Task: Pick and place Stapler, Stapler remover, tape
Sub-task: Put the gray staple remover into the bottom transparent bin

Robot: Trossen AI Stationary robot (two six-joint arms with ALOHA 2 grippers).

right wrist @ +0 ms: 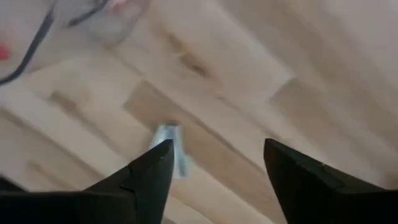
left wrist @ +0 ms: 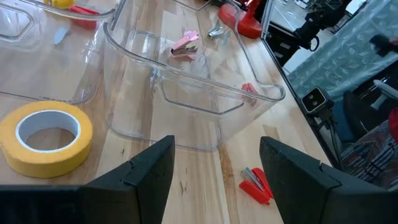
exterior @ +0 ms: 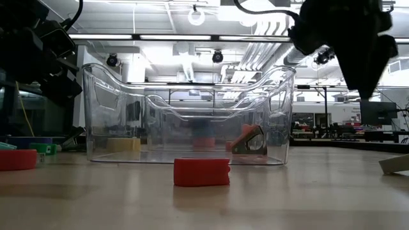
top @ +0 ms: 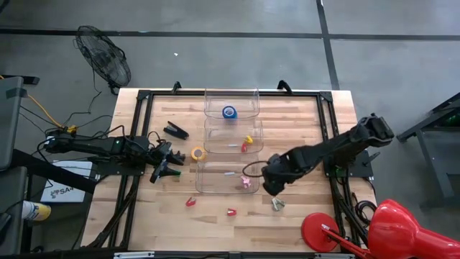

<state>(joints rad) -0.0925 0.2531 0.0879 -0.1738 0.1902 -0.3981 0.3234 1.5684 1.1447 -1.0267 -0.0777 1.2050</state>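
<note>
My right gripper [top: 273,189] hangs released over the table [top: 302,122], just above a silver staple remover [top: 277,204] beside the nearest clear bin [top: 203,188]. My left gripper [top: 164,170] waits released near the yellow tape roll [top: 198,153]. A blue tape roll [top: 229,112] sits in the far bin [top: 254,97].

clear glossy plastic bins [top: 231,103] on a matt wooden table [top: 302,216].
</note>
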